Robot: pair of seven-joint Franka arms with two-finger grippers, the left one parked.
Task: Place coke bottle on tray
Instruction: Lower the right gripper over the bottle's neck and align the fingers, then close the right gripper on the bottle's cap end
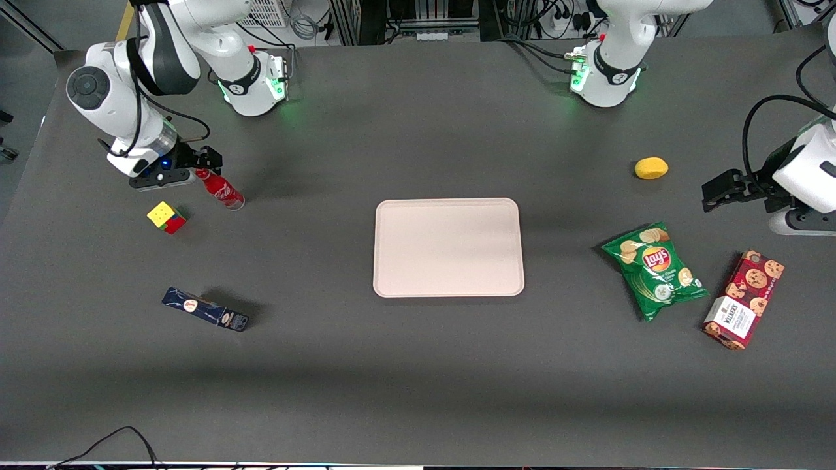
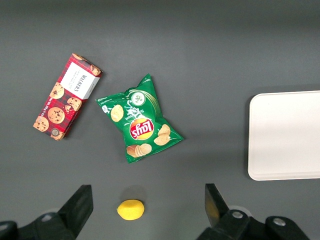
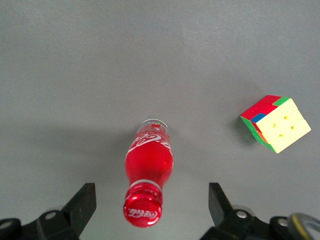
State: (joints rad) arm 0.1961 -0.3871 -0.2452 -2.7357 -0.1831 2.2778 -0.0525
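The coke bottle (image 1: pixel 222 190) (image 3: pixel 149 161) is slim and red with a white script logo. It stands on the dark table with its red cap up, beside the puzzle cube. My right gripper (image 1: pixel 204 168) (image 3: pixel 151 196) hangs open just above it, at the working arm's end of the table. One finger (image 3: pixel 86 196) shows on each side of the cap, with a clear gap to it both ways. The pale pinkish-beige tray (image 1: pixel 449 287) (image 2: pixel 260 170) lies flat at the table's middle with nothing on it.
A puzzle cube (image 1: pixel 166 217) (image 3: pixel 275 123) sits close to the bottle. A dark blue oblong box (image 1: pixel 205 309) lies nearer the front camera. Toward the parked arm's end are a lemon (image 1: pixel 651 168), a green crisps bag (image 1: pixel 655 268) and a cookie box (image 1: pixel 744 299).
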